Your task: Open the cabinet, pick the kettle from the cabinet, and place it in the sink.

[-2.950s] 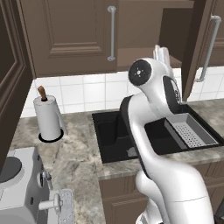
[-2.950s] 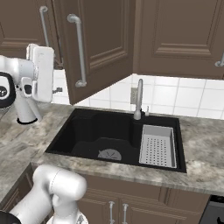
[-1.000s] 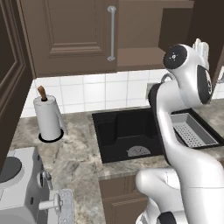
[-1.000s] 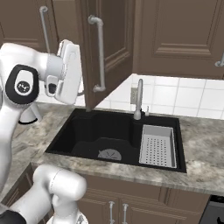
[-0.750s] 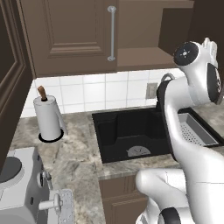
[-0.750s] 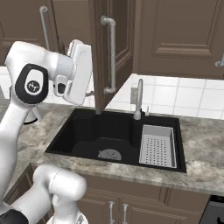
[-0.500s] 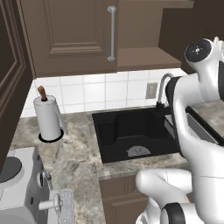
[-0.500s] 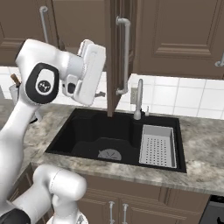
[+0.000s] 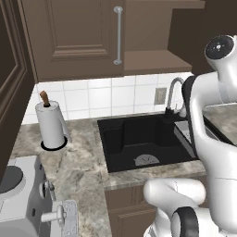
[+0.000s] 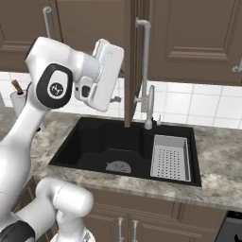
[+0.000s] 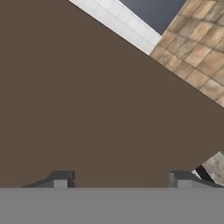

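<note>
Over the sink, the cabinet door has swung wider, the end effector spread wide, holding nothing.

Cabinet dark brown wood, matt, panelled; lighter brown smooth shelf inside. Bar handle brushed silver metal. Sink matt black, set in grey marbled stone-look counter. Backsplash glossy white tile. Paper-towel roll white paper. Tray grey, perforated. Faucet satin metal.
</note>
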